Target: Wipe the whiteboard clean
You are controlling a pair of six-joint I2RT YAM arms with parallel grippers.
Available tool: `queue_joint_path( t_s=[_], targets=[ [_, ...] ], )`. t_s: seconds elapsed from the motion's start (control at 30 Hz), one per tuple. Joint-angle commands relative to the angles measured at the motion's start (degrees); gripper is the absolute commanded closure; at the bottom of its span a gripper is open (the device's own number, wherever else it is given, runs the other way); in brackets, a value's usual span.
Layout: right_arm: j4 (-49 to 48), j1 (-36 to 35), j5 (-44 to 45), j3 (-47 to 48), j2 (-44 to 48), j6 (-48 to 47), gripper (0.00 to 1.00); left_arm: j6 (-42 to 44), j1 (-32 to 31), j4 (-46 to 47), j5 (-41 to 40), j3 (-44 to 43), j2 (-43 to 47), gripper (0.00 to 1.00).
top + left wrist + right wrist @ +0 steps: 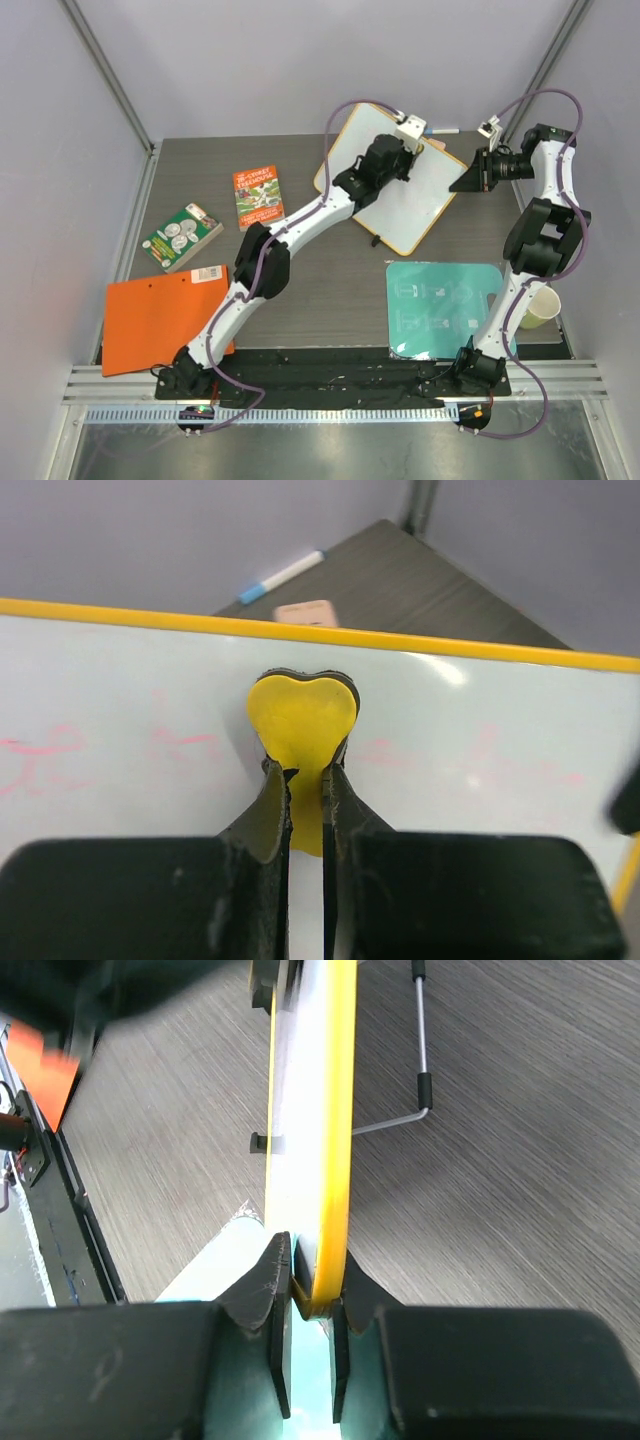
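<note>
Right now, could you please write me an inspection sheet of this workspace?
Surface: dark wood-grain table.
Job's things: whiteboard tilted, faint pink marks on it; yellow heart-shaped eraser against it.
Clutter: orange folder, two booklets, teal mat, paper cup, marker.
Grippers: left gripper shut on the eraser; right gripper shut on the whiteboard's yellow rim.
Cables: purple cables loop along both arms.
Surroundings: grey walls, metal frame posts.

I see the left gripper (395, 160) positioned over the whiteboard (420, 205); the right gripper (468, 180) sits at its right edge. A teal mat (440, 300) lies nearer the bases.
</note>
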State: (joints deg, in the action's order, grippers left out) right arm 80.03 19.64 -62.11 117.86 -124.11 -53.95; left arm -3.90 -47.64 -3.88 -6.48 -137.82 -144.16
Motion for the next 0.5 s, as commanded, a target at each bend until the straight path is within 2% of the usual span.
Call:
queue_joint_path(
  t_s=[0.0,0.2,0.37,0.47],
  targets=[
    [6.2,-2.6,11.8,0.6,3.0,-13.3,0.99,0.2,6.3,-5.0,-8.7,2.4,-4.0,1.0],
    [6.3,-2.6,11.5,0.8,2.7,-13.3,0.99,1.1,4.4,-3.6,-4.0,5.5,-2.3,1.0],
    [6.3,-2.7,11.3,1.0,2.5,-13.4,0.99,7.8,-3.7,-2.5,-3.5,7.8,-1.0,1.0],
    [6.2,-2.7,11.4,0.9,2.5,-13.3,0.99,8.8,-8.1,-2.4,-3.0,8.4,-0.7,1.0]
  ],
)
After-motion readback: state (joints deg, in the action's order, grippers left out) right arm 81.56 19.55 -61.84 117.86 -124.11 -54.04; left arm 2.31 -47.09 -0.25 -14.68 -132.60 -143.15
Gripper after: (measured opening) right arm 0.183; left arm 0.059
